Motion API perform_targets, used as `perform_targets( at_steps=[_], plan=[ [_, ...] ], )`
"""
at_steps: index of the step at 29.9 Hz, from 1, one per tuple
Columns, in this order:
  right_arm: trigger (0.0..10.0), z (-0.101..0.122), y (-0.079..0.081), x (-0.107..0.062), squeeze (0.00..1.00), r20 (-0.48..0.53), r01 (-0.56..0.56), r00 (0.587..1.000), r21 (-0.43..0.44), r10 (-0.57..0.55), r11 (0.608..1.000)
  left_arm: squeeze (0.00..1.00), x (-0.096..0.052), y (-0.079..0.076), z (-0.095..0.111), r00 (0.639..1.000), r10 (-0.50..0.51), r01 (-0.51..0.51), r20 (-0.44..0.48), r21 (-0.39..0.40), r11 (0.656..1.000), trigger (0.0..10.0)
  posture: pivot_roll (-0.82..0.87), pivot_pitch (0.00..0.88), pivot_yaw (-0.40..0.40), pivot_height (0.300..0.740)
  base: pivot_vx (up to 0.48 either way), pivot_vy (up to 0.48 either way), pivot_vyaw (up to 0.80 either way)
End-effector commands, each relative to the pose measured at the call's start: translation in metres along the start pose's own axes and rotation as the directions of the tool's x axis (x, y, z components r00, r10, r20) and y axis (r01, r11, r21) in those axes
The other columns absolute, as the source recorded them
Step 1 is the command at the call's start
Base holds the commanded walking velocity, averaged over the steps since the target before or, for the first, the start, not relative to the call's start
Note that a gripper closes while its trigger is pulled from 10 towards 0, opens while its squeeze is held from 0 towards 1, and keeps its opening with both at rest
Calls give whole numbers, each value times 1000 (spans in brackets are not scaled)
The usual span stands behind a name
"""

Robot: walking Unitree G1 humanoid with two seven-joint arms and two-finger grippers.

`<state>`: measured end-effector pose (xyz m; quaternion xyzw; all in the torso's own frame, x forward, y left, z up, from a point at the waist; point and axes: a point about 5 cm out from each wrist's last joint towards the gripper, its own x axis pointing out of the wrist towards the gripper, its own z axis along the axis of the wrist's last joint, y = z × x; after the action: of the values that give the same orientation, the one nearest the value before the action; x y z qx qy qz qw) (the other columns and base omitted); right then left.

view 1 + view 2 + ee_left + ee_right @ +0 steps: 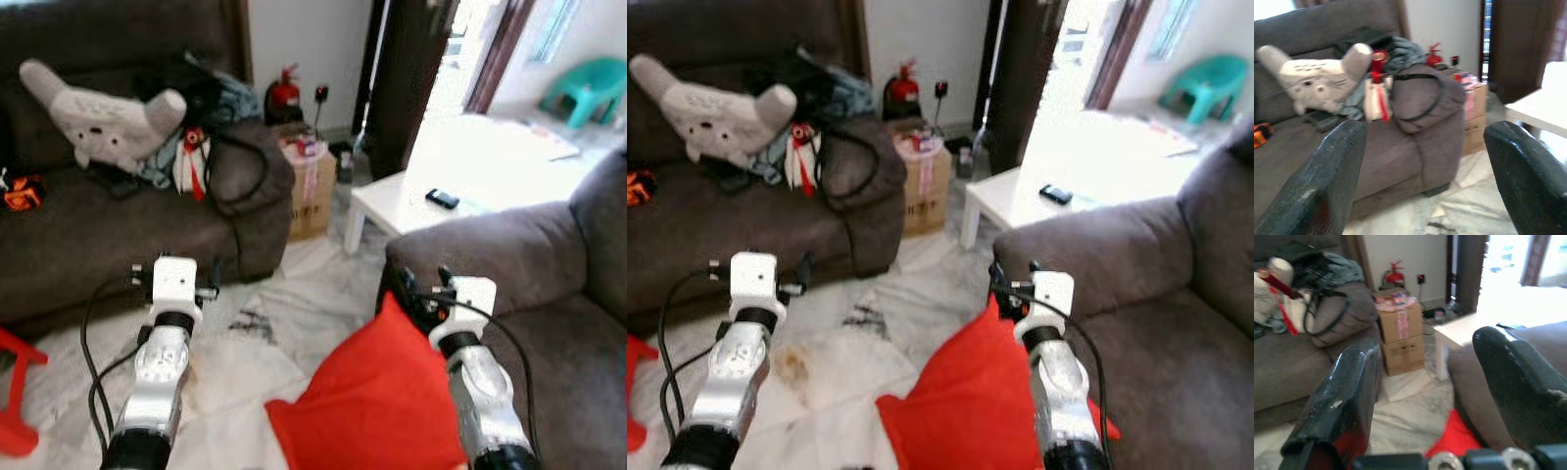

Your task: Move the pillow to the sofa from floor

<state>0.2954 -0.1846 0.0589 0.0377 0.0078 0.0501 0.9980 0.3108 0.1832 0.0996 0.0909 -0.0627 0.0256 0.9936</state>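
Red pillow (pixel 377 401) on pale marble floor (pixel 294 294) between two grey sofas (pixel 529 264), both jaws wide, empty.

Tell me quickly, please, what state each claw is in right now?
Left claw: open, nothing between its fingers, held over the floor facing the sofa.
Right claw: open, holding nothing; the red pillow lies just below it.
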Motion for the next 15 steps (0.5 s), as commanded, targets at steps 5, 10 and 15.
perform_targets(
  at_steps=[5, 10, 15],
  plan=[
    [10000, 2, -2, 0, 0, 1, 11, 1000, 10, -11, 1000, 0, 1, -1, 1, 1000, -5, 5, -1, -8, 1000, 10000, 1, 0, -64, 732, 0, 0, 0],
    [10000, 1, -2, 0, 0, -3, 10, 1000, 11, -10, 1000, 0, 1, 0, 0, 1000, -2, 2, -2, -5, 1000, 10000, 1, 0, -64, 732, 0, 0, 0],
    [10000, 1, -2, 0, 0, -4, 8, 1000, 11, -8, 1000, 0, 1, 0, 0, 1000, -5, 5, -3, 11, 1000, 10000, 1, 0, -63, 732, 0, 0, 0]
  ],
)
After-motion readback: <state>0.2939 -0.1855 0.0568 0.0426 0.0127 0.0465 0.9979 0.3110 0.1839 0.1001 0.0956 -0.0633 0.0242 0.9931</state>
